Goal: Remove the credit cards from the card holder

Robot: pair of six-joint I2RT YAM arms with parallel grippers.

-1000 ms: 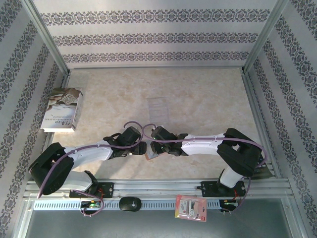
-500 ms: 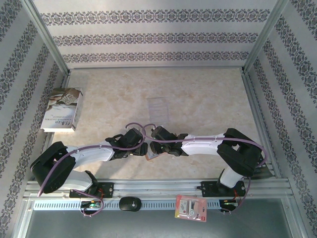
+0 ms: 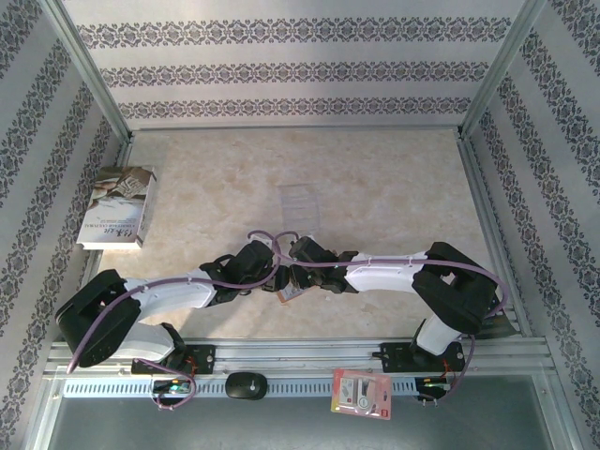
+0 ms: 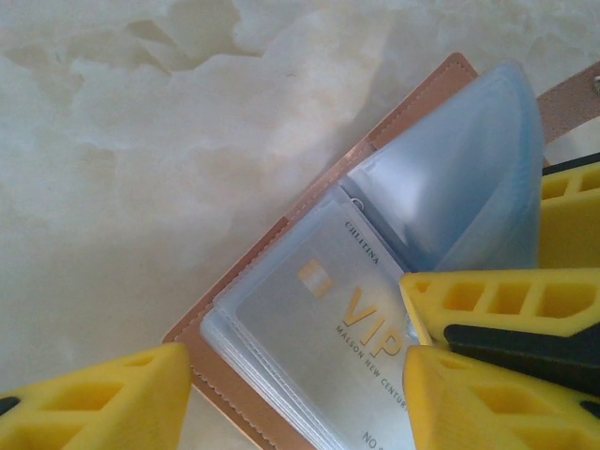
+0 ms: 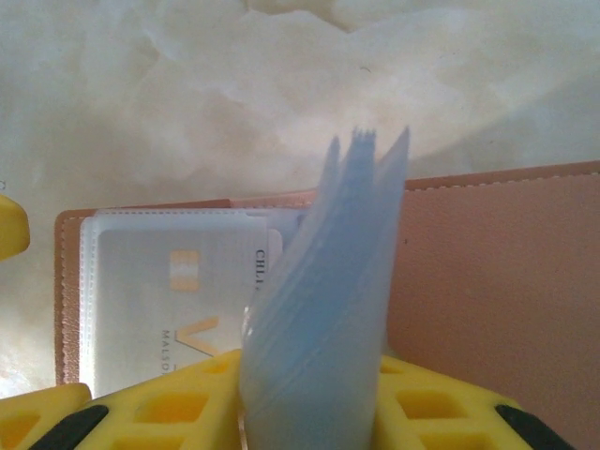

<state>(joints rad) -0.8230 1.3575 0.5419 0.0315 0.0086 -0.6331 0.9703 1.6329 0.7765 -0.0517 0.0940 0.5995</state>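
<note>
— Left claw point(image 3: 272, 281) and right claw point(image 3: 294, 278) meet over the card holder point(image 3: 286, 294), near the table's point(image 3: 375, 187) front edge. Their grip?
— Left wrist: fingers point(image 4: 94, 403) apart, a pocketed credit card point(image 4: 319, 309) between them. Right wrist: clamped on the card holder's raised pocket leaves point(image 5: 319, 281).

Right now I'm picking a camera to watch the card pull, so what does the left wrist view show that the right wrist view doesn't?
Left wrist view: the card's gold VIP lettering almost whole, the left pincer open astride one corner, and a brown strap at top right.
Right wrist view: the sleeves edge-on, fanned upright in the right pincer, and the wallet's bare brown half beside them.
Both: the open wallet flat on the marble table, with the chip card under clear plastic.
</note>
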